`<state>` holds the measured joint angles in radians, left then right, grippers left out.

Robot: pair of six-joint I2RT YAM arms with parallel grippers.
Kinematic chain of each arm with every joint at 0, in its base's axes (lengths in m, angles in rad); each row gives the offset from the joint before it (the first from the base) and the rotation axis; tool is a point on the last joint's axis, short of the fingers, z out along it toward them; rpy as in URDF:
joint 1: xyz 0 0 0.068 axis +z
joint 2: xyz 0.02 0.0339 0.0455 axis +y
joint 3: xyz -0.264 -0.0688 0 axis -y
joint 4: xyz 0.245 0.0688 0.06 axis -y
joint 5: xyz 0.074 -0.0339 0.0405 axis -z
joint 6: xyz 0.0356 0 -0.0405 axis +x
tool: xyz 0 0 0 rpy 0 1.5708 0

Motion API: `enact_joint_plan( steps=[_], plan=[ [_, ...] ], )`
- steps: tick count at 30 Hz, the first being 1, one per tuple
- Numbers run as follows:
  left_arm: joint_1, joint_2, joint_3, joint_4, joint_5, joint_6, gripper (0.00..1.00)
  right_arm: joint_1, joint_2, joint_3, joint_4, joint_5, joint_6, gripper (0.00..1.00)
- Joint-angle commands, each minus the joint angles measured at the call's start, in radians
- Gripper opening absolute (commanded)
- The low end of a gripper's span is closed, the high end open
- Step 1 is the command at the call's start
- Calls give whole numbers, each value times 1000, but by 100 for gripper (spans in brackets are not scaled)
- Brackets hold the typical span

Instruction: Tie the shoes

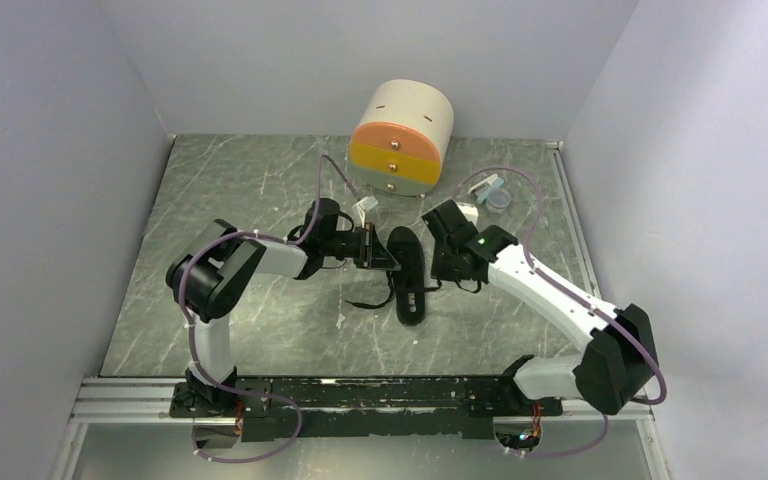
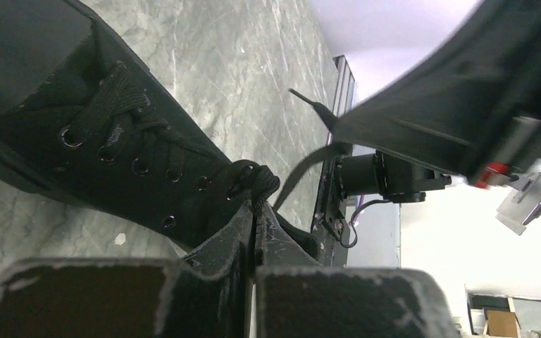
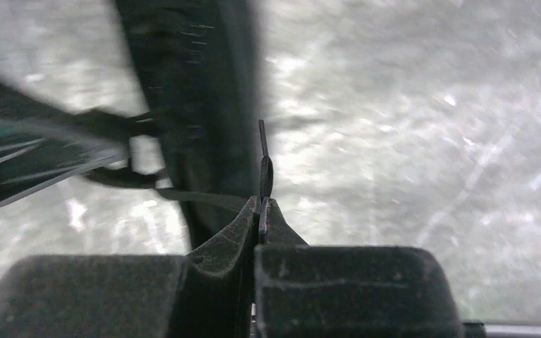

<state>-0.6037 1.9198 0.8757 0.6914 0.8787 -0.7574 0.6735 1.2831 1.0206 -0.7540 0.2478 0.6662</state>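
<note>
The small black shoe (image 1: 407, 278) lies mid-table, lengthwise toward the arms, between my two grippers. In the left wrist view its eyelets and laced front (image 2: 123, 151) fill the upper left. My left gripper (image 2: 256, 210) is shut on a black lace at the shoe's top eyelets; it sits at the shoe's left side (image 1: 387, 257). My right gripper (image 3: 261, 205) is shut on the thin tip of the other lace (image 3: 263, 158), beside the blurred shoe (image 3: 190, 98); it sits at the shoe's right side (image 1: 446, 279). A taut lace strand (image 2: 303, 169) runs up to the right arm.
A round beige drawer box (image 1: 401, 140) with orange and yellow fronts stands at the back. Small clear and bluish items (image 1: 490, 192) lie right of it, and a white piece (image 1: 364, 208) left of the shoe's far end. A loose lace (image 1: 365, 301) trails left on the grey table (image 1: 260, 190).
</note>
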Motion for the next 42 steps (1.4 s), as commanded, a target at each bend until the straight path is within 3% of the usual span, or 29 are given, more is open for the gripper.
enact_joint_plan(
  steps=[1, 7, 12, 15, 18, 20, 23, 25, 27, 30, 42],
  plan=[
    [-19, 1, 27, 40, -40, -6, 5, -99, 63, -55, -177, 33, 113, 0],
    [-19, -16, 38, -57, -55, 70, 5, -280, 112, -196, -3, -37, 122, 0],
    [-19, -20, 27, -59, -61, 78, 5, -357, 164, -218, 88, 24, 94, 0],
    [-19, -17, 17, -27, -62, 57, 5, -430, 173, -261, 176, -102, 63, 2],
    [-21, -15, 14, -12, -53, 40, 5, -442, 93, -243, 206, -220, -63, 35],
    [-21, -27, 11, -22, -54, 50, 5, -442, 20, -194, 205, -274, -220, 44],
    [-21, -37, 10, -42, -48, 64, 5, -431, -67, -167, 277, -503, -574, 49],
    [-21, -36, 5, -38, -40, 62, 5, -319, -75, -163, 307, -482, -779, 49],
    [-21, -36, 3, -33, -36, 58, 5, -212, -65, -168, 310, -594, -1021, 50],
    [-21, -35, 8, -32, -26, 59, 5, -177, -57, -229, 370, -681, -1236, 49],
    [-21, -30, 31, -61, -2, 83, 5, -186, -7, -354, 495, -731, -1252, 40]
  ],
)
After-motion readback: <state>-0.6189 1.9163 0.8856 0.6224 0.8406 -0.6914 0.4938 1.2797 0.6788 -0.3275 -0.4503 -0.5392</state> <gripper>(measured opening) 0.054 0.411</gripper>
